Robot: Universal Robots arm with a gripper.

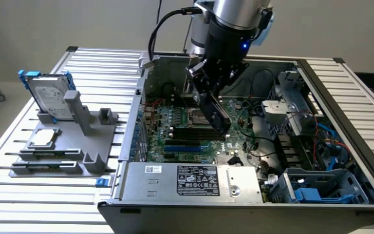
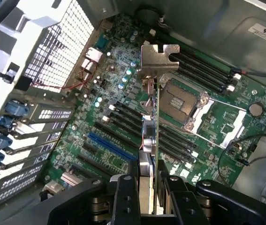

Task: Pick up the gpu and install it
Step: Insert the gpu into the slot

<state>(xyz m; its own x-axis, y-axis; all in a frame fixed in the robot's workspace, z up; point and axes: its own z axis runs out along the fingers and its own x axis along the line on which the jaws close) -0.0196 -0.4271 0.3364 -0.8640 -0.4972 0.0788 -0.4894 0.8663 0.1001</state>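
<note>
My gripper hangs inside the open computer case, shut on the gpu. The gpu is a green card that hangs nearly upright over the green motherboard. In the wrist view the gpu is seen edge-on between my black fingers. Its silver end bracket points away from the gripper. The card hovers above the black and blue expansion slots, beside the processor socket. Whether it touches a slot I cannot tell.
A grey fixture at the exterior view's left holds a silver hard drive with blue rails and a small square processor chip. The power supply fills the case front. Drive cages and cables crowd the right side.
</note>
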